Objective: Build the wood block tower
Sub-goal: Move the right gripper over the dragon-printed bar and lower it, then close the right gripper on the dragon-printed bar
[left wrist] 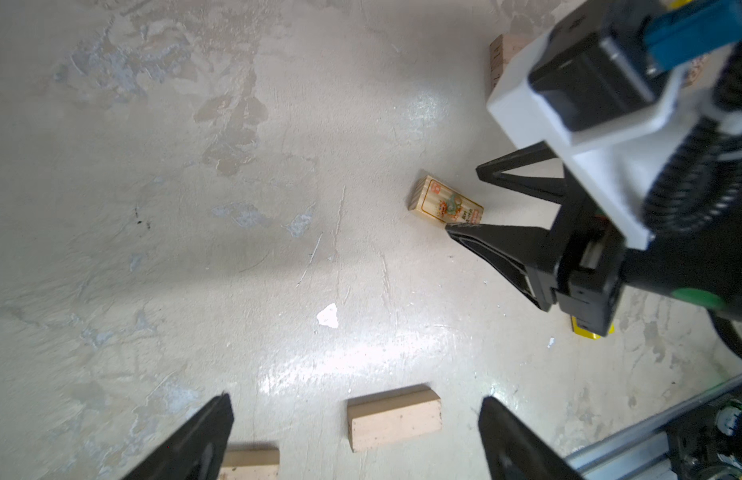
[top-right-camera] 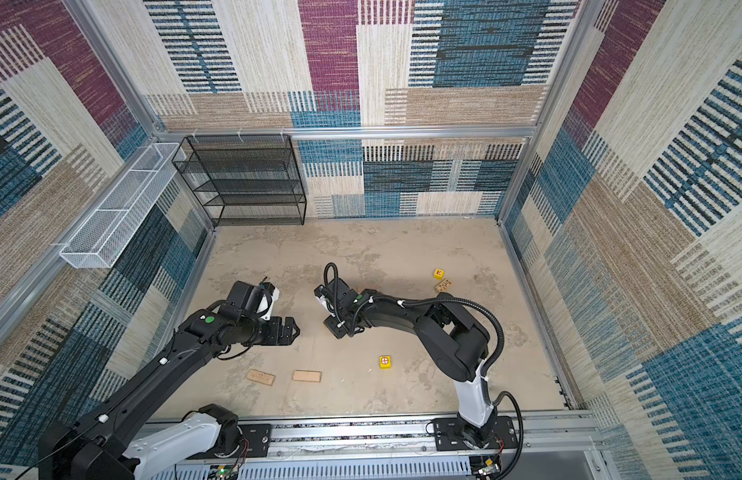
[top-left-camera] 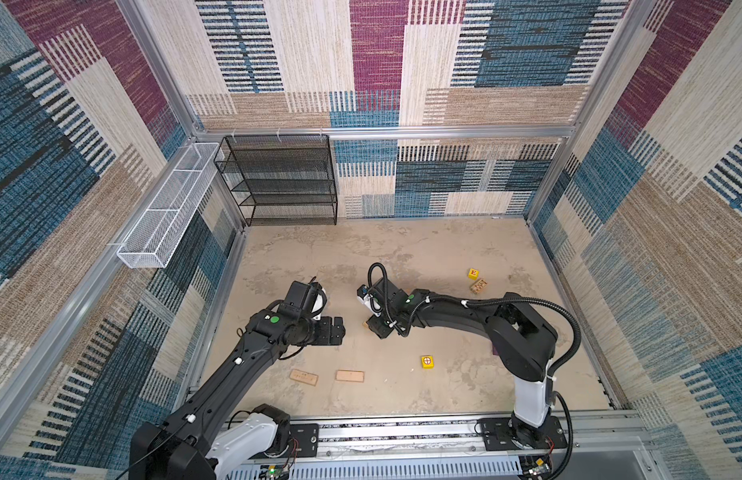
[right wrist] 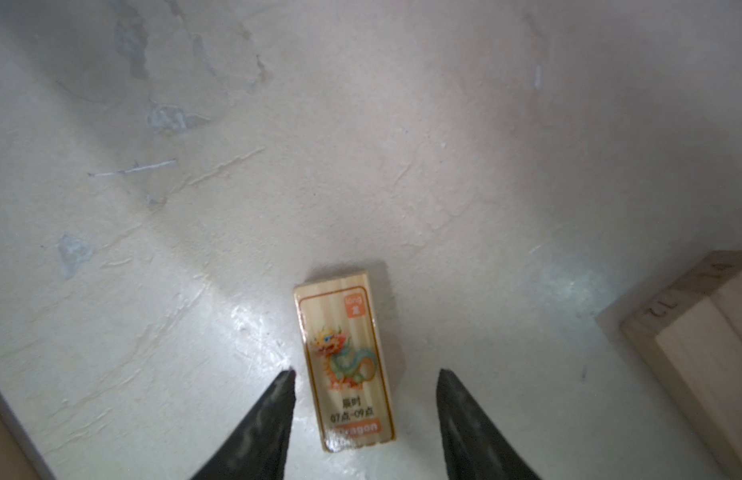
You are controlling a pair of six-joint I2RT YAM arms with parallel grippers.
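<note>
My right gripper (right wrist: 366, 372) is open low over the floor, astride a tan plank with a dragon print (right wrist: 344, 365) that lies flat; neither finger touches it. My left gripper (top-left-camera: 342, 330) hovers open and empty to the left. Two plain planks (top-left-camera: 304, 377) (top-left-camera: 349, 376) lie near the front; one of them (left wrist: 394, 417) shows between the left fingers, well apart from them. One yellow cube (top-left-camera: 427, 361) sits front centre, another (top-left-camera: 473, 273) far right beside a printed plank (top-left-camera: 478, 285). Some tan wood blocks sit together close to the right gripper. They are the start of the tower.
A black mesh shelf (top-left-camera: 282, 178) stands at the back left. A white wire basket (top-left-camera: 165, 212) hangs on the left wall. The arms' metal base rail (top-left-camera: 402, 432) runs along the front edge. Patterned walls close in three sides.
</note>
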